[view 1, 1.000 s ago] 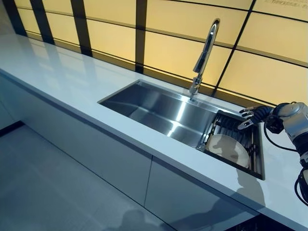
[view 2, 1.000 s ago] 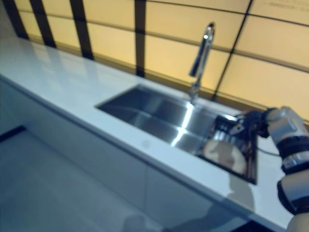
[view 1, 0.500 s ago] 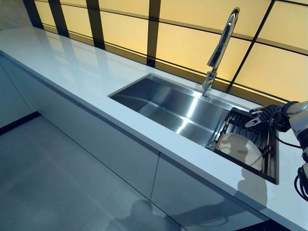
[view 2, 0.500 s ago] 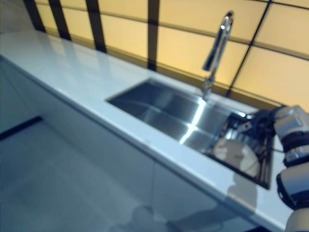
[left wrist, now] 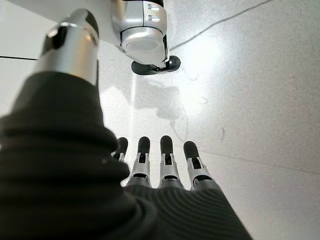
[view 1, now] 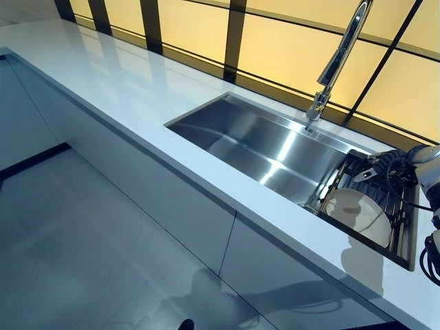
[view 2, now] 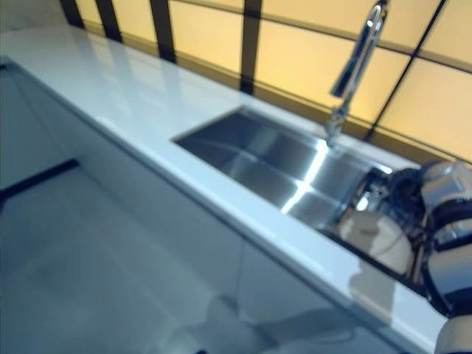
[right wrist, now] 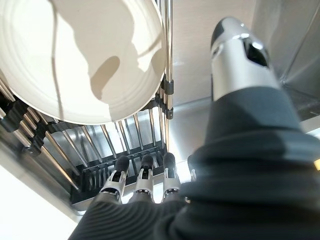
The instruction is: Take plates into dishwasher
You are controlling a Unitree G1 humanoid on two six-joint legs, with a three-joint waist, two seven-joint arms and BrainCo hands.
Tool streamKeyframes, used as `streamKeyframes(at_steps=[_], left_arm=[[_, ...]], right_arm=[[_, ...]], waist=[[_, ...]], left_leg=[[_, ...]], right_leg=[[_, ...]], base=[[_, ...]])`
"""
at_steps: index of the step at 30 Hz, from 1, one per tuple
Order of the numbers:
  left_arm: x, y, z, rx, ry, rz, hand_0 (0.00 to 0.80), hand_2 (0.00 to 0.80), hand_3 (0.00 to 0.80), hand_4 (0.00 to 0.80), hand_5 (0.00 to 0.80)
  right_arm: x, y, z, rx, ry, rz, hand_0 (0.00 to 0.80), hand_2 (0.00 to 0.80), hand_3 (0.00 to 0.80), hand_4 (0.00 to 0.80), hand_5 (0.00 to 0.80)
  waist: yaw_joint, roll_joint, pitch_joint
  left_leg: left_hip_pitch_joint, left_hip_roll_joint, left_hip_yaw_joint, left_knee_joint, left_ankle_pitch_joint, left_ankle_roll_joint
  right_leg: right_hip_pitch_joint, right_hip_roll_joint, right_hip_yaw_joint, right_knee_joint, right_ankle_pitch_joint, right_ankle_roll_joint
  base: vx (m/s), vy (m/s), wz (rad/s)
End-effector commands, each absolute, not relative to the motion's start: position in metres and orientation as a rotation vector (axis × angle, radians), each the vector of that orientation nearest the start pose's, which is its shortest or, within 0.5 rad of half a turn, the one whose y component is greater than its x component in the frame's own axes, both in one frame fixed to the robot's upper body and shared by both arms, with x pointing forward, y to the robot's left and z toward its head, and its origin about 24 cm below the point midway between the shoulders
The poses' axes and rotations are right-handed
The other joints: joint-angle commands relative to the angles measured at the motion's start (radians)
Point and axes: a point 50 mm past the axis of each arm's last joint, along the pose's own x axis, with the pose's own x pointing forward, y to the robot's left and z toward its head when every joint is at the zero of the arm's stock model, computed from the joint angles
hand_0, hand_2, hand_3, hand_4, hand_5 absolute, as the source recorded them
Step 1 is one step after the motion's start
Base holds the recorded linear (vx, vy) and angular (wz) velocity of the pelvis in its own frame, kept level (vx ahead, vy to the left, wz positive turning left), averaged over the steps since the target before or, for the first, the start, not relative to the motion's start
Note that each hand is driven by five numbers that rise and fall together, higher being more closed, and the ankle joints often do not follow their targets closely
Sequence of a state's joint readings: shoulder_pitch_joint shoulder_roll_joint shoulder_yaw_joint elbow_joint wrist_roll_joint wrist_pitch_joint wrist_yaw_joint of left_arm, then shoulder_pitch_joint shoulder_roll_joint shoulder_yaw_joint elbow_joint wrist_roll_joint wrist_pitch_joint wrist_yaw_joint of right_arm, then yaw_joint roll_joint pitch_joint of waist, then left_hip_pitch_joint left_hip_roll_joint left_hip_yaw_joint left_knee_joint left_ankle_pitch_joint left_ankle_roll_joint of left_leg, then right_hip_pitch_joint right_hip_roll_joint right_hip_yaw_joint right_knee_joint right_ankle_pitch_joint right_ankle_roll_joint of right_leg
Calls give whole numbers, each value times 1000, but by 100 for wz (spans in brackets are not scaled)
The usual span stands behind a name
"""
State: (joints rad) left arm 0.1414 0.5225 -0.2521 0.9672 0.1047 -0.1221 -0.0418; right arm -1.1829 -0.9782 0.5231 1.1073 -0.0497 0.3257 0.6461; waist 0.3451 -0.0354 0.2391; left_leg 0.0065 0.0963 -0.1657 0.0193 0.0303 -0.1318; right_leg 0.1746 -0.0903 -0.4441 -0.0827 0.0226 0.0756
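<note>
**One plate in sink rack, right hand over rack, empty**

Left to right:
- left hand (left wrist: 165, 165): only in its own wrist view, hanging over the floor (left wrist: 260, 100). Fingers straight in a row, thumb apart, nothing held.
- bench (view 1: 130, 89): one long white top, cabinet fronts below.
- sink (view 1: 254, 141): one steel basin set into the bench. One faucet (view 1: 337, 62) at its far edge.
- rack (view 1: 402, 206): one dark wire dish rack in the right end of the sink.
- plate (view 1: 357, 214): one, cream-white, lying tilted on the rack's near part. Nothing touching it.
- right hand (view 1: 381, 165): over the far end of the rack, beyond the plate, arm coming in from the right. In its wrist view the fingers (right wrist: 142, 182) reach out relaxed toward the rack bars, thumb (right wrist: 240, 47) spread wide. Hand apart, holding nothing, clear of the plate.
</note>
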Motion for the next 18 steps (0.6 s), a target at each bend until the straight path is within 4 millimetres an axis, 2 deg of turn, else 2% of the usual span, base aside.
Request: streamKeyframes(at_steps=[1, 18], left_arm=[[91, 311, -117, 710, 1041, -160, 0, 0, 0, 0, 0], [101, 312, -113, 709, 999, -141, 0, 0, 0, 0, 0]], right_arm=[[351, -366, 265, -934, 568, -72, 0, 0, 0, 0, 0], [350, -367, 269, -943, 567, -66, 0, 0, 0, 0, 0]], waist=[[15, 12, -32], [11, 8, 3]], left_leg=[[-44, 22, 19, -22, 106, 3], [-62, 19, 39, -35, 116, 9]], right_leg=[[-24, 34, 2, 150, -84, -66], [-45, 27, 2, 146, -69, -59]], base=[[0, 0, 0], [-9, 1, 0]])
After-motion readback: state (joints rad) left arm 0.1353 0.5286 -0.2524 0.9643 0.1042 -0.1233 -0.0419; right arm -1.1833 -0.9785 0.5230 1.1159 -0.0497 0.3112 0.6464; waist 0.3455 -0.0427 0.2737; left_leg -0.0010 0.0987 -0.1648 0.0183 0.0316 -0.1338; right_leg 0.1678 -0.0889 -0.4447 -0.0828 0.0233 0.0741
